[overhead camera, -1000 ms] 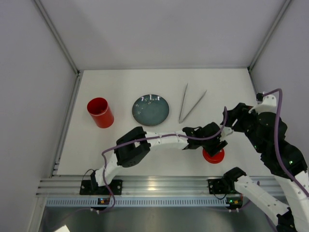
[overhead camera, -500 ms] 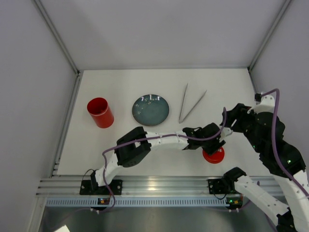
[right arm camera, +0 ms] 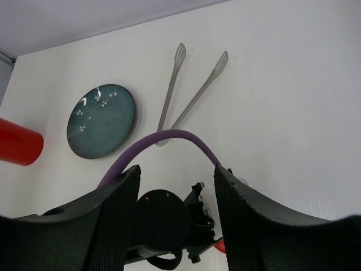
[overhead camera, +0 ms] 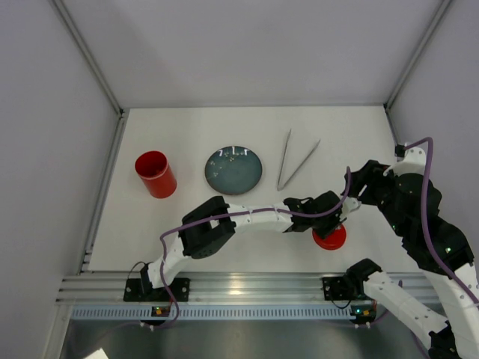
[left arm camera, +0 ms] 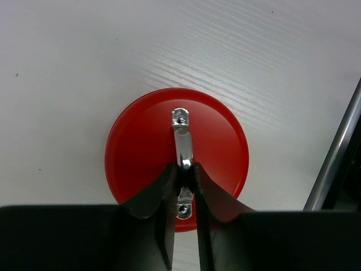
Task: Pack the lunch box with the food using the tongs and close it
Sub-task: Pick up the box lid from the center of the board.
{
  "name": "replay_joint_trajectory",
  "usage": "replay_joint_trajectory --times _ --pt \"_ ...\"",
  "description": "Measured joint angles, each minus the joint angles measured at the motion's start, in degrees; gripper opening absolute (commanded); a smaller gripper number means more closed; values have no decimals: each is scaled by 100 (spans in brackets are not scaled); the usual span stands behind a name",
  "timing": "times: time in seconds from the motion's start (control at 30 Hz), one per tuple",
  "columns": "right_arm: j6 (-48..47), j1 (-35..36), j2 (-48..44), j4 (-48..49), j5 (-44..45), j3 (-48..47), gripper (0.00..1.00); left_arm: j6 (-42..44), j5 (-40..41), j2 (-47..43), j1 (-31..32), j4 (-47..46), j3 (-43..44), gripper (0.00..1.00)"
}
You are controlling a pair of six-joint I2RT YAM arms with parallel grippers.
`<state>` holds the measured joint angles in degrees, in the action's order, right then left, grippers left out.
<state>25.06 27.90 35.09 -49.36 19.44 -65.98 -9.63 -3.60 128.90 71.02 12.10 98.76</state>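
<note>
The flat red lid [left arm camera: 141,152] lies on the table near the front edge, and my left gripper [left arm camera: 185,169] is shut on its silver handle strip [left arm camera: 181,138]. From above, that gripper [overhead camera: 330,215] sits over the lid [overhead camera: 331,239]. The red lunch box [overhead camera: 156,174] stands upright and open at the left. The silver tongs [overhead camera: 294,161] lie in a narrow V behind the lid. My right gripper [right arm camera: 176,169] hangs open above the left wrist with nothing between its fingers. No food shows in any view.
A blue-grey plate [overhead camera: 233,170] with small white markings lies between the lunch box and the tongs. The left arm's purple cable [right arm camera: 163,138] arcs under the right gripper. White walls enclose the table on three sides, and a metal rail [overhead camera: 247,288] runs along the front.
My left gripper's jaws have come together on the lid's handle. The lid has nudged slightly. The right arm has hardly moved.
</note>
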Motion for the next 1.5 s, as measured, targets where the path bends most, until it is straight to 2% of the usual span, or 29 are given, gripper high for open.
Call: replay_joint_trajectory --times 0.1,0.37,0.63,0.83,1.17,1.5 --pt "0 0 0 0 -2 0 55 24 7 0 0 2 0 9" --pt "0 0 -22 -7 -2 0 55 26 140 0 0 -2 0 0" --pt "0 0 -22 -2 -42 -2 55 -13 566 -42 -9 -26 -55 0" --pt "-2 0 -22 -9 -203 -7 55 -98 938 -393 -138 -42 -444 0" --pt "-46 0 66 2 -560 -17 54 -164 1683 -1040 -437 37 -492 0" --pt "-151 0 299 4 -800 -57 54 -629 2656 -1670 -929 654 -492 0"
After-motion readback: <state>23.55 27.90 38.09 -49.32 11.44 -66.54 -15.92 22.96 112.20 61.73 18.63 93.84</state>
